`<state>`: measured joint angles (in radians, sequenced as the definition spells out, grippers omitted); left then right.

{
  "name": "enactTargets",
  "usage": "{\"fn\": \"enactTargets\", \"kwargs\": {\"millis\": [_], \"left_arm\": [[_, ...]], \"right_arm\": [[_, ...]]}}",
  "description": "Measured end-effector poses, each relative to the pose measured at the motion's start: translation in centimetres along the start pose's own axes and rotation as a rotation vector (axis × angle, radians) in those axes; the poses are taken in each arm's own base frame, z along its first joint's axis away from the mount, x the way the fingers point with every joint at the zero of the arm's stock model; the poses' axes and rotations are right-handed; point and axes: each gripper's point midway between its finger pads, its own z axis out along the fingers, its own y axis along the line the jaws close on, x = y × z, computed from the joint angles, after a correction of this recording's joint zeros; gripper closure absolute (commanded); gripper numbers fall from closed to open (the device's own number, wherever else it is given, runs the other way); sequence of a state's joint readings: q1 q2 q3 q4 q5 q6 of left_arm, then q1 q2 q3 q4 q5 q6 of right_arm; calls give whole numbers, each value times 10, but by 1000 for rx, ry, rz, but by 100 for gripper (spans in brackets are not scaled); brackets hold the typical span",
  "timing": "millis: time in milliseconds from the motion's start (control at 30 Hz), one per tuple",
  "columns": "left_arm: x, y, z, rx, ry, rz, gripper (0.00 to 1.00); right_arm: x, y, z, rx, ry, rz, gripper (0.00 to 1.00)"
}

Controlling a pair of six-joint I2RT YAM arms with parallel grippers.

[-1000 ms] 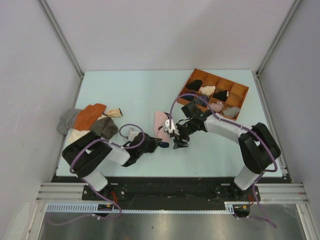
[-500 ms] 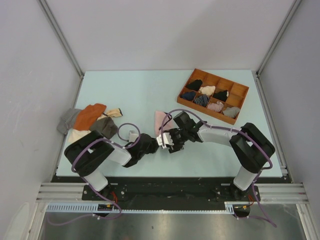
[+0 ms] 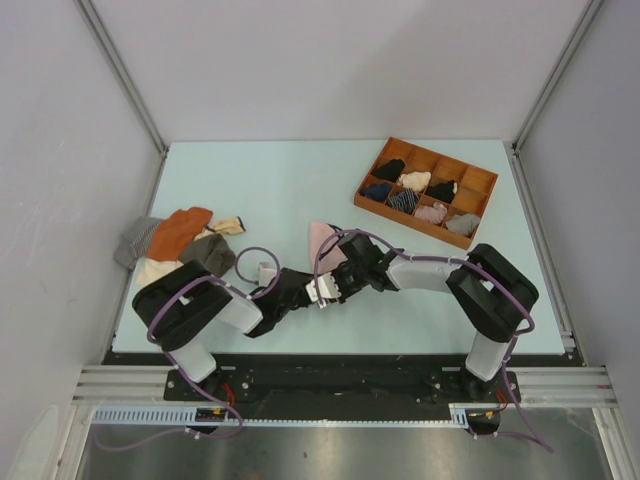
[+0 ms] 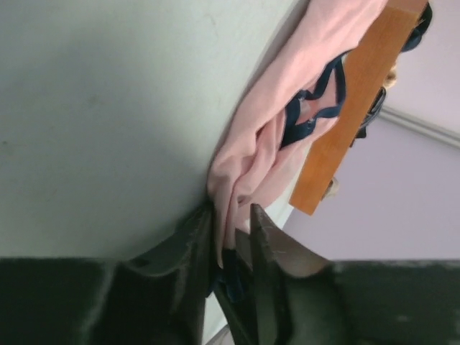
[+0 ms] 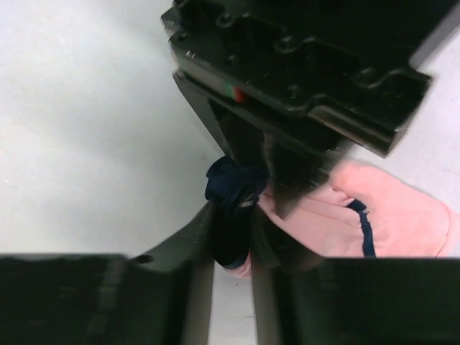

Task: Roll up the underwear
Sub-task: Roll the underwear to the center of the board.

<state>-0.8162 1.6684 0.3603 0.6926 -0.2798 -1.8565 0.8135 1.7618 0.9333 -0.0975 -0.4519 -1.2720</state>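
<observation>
The underwear is light pink with navy edging and lies bunched on the table in front of the arms. Its near end is caught between both grippers. My left gripper is opening on the near pink edge; in the left wrist view the fabric runs up from between its fingers. My right gripper meets it tip to tip and is closing on the navy edging. The pink body lies to the right in the right wrist view, and the left gripper's housing fills the top.
An orange wooden compartment tray with several rolled garments stands at the back right; its edge shows in the left wrist view. A pile with an orange cloth, a beige-cream cloth and grey cloths lies at the left.
My right gripper has moved left and nearer, coming tip to tip with the left gripper at the underwear's near end. The left gripper has barely moved. Less pink fabric shows.
</observation>
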Motion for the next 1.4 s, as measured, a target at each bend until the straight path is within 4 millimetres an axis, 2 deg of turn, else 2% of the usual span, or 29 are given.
{"fn": "enactTargets", "kwargs": {"millis": [100,200,367,467,633,800,967,1133,1233,1400], "left_arm": [[0,-6,-5,45,12,-6,41],[-3,-7,-20,85,29,-3,33],[-16,6,-51,117,33,36,23],[-22,6,-67,157,32,99,20],[-21,-21,-88,295,22,333,18],[-17,-48,-114,459,-4,648,18],[-12,-91,-155,712,-64,825,18],[-3,-127,-207,979,-132,945,19],[7,-130,-222,1064,-140,1041,18],[29,-115,-222,1108,-87,1209,18]], "right_arm": [[2,0,1,-2,3,-13,84],[2,1,1,-7,-1,-20,87],[5,3,-2,-24,-19,-15,89],[5,7,-5,-54,-24,4,90],[3,23,-13,-166,-33,80,91],[-3,50,-27,-303,-47,178,91],[-11,73,-40,-427,-61,269,91],[-17,79,-49,-521,-76,364,91],[-17,76,-54,-553,-90,436,91],[-12,71,-56,-582,-85,552,90]]}}
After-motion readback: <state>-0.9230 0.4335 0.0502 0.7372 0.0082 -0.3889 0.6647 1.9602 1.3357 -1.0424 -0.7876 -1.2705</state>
